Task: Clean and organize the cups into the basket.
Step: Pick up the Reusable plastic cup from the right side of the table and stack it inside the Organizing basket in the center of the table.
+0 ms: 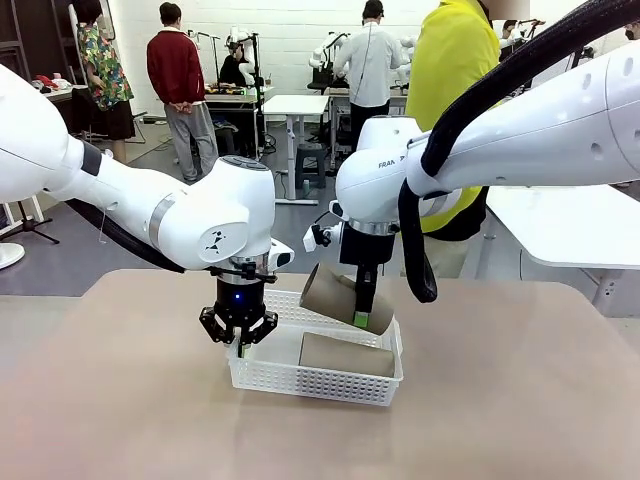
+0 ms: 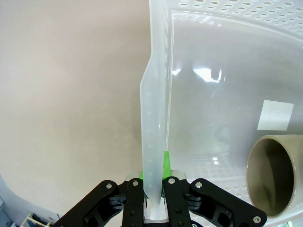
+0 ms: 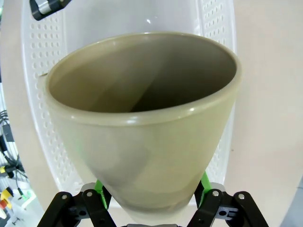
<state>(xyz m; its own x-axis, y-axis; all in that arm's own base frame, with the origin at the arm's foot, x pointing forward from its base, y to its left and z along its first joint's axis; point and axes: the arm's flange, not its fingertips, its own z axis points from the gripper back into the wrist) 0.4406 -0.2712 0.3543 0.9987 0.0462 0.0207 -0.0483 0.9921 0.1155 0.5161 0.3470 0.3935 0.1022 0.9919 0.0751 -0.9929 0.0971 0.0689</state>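
The tan table (image 1: 520, 400) carries the white mesh basket (image 1: 310, 383) near the middle of its far edge, with the long sides running roughly along that edge.

One brown cup (image 1: 345, 355) lies on its side in the right half of the basket, against the near long wall. Its long axis follows the basket's length and its mouth faces the left end.

A second brown cup (image 1: 330, 293) hangs in the air just above it, over the far side of the same half. It is tilted, with the wide mouth raised toward the left end and the narrow base lower toward the right end.

The right gripper (image 1: 360, 318) is clamped across that hanging cup near its base.

The left gripper (image 1: 240, 347) is at the basket's left end, clenched on the thin end wall, likely to steady the basket.

The right arm is the one placed to act. The move probably turns on levelling the hanging cup's axis to match its neighbour and lowering it into the gap along the far long wall.
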